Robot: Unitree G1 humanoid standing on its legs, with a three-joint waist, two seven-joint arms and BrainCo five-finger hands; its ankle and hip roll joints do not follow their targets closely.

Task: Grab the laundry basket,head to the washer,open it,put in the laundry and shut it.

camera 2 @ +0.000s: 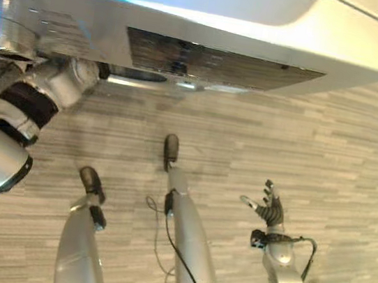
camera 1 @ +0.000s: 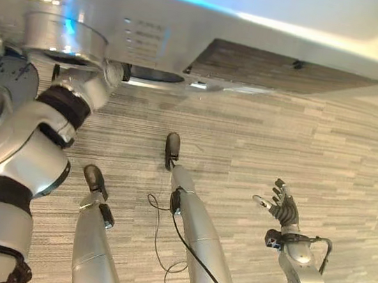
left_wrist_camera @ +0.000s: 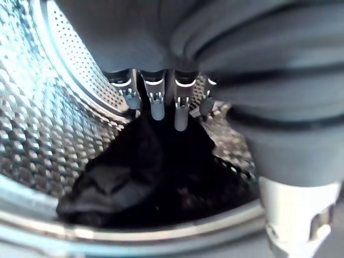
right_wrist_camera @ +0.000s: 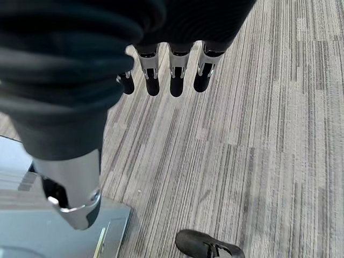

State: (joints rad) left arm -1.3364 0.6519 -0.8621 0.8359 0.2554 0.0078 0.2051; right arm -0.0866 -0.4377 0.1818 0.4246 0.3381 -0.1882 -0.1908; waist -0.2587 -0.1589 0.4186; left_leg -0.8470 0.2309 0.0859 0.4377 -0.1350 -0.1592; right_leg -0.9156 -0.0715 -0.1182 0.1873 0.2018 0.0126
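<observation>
Washer: you see its white body across the top of both eye views, with a dark panel on its front face and a round chrome dial near the left arm. The drum appears in the left wrist view as a perforated, dimpled steel wall curving round to a bright rim nearest the camera.

Floor: grey striped carpet lies below the washer, under both arms.

Laundry: a dark, crumpled heap rests at the bottom of the drum, against the perforated wall.

Left hand: you find it inside the drum, reached in through the washer's opening. Its fingers hang straight and side by side, tips at the upper edge of the laundry; they are not curled round the cloth.

Right hand: it is held out over the carpet, well apart from the washer, fingers spread and relaxed, holding nothing.

Foot: the robot's own dark foot rests on the carpet.
</observation>
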